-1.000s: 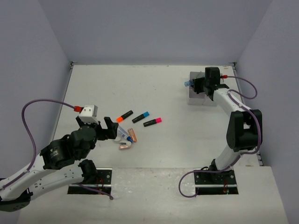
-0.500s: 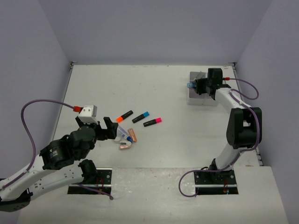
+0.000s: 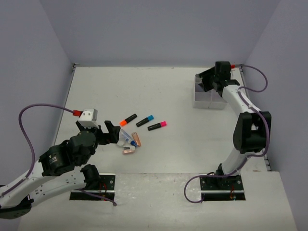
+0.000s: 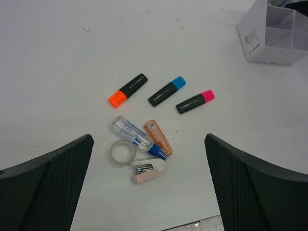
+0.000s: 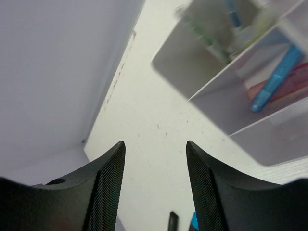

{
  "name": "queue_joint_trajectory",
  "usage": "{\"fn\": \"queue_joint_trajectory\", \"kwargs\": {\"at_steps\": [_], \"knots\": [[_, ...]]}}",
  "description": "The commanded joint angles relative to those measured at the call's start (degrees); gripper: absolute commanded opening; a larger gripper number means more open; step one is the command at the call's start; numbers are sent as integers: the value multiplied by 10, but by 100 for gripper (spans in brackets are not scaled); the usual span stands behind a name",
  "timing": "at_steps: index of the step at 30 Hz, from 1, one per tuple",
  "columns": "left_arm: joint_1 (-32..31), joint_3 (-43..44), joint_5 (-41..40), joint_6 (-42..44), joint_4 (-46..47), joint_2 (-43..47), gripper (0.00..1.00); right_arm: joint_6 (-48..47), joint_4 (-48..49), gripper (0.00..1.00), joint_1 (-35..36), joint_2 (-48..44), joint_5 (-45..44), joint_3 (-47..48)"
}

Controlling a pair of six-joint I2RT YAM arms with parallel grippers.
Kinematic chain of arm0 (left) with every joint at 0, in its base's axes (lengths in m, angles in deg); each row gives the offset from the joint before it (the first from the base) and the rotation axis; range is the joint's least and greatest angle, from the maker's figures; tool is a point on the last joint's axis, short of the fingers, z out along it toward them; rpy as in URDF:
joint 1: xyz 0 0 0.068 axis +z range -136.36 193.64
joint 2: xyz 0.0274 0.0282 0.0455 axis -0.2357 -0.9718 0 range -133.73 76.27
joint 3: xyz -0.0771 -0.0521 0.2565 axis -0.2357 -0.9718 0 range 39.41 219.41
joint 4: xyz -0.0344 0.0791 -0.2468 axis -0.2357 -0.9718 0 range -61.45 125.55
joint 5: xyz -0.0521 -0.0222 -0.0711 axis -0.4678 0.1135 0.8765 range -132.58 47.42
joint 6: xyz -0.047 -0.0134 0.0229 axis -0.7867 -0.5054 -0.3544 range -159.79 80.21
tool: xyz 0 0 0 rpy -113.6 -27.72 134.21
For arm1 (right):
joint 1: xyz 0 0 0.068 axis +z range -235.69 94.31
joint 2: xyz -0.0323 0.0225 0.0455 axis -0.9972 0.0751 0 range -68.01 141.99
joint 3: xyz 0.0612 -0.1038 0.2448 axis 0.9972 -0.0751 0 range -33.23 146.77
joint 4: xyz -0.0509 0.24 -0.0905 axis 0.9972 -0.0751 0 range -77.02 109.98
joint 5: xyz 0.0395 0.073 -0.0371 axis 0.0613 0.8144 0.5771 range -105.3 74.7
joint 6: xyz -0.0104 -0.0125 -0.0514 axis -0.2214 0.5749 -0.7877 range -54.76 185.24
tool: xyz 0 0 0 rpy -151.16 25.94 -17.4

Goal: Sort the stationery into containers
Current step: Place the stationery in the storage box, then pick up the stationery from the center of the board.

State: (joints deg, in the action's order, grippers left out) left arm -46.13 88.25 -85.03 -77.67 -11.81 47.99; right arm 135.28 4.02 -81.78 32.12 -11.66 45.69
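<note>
Found the left gripper [image 3: 109, 133], the nearer one, spread wide and empty high above the table, to the left of the heap of clear tape roll [image 4: 122, 151], copper piece [image 4: 158, 137] and pink clip [image 4: 147, 176]. Found three black highlighters [image 4: 166, 91] just beyond, long axes slanted across the jaw gap. Found the right gripper [image 5: 155, 159] parted, empty, well apart over the white compartmented plastic organiser [image 3: 204, 102].

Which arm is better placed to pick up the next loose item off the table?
Left. The left gripper hangs open beside the heap of small pieces, facing it and the highlighters. The right gripper is open too, but far off at the organiser box.
</note>
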Motion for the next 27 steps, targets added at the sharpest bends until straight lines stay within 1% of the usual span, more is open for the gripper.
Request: {"fn": "queue_joint_trajectory", "kwargs": {"at_steps": [1,3,4,5,7,8,10,13,16,20,27], "knots": [[1,13,-68,-46,-33,0,100,-223,-34,53,127,-97,-102,21],[7,19,-87,-77,-57,7,100,-300,-33,50,205,-121,-125,-11],[12,22,-102,-87,-66,11,100,-320,-40,49,240,-129,-123,-22],[23,24,-112,-98,-77,20,100,-338,-57,44,295,-126,-118,-33],[32,23,-112,-101,-77,36,100,-329,-82,38,366,-101,-139,-35],[33,22,-111,-100,-76,43,100,-320,-98,37,397,-85,-152,-34],[33,20,-108,-97,-73,53,100,-299,-122,38,463,-39,-172,-19],[33,19,-104,-92,-70,55,100,-279,-176,41,534,26,-207,30],[33,18,-98,-85,-66,51,100,-274,-192,41,560,88,-199,72],[33,17,-91,-76,-60,47,100,-281,-215,41,579,143,-186,112],[33,14,-82,-62,-48,47,100,-289,-224,41,588,179,-180,139]]}}
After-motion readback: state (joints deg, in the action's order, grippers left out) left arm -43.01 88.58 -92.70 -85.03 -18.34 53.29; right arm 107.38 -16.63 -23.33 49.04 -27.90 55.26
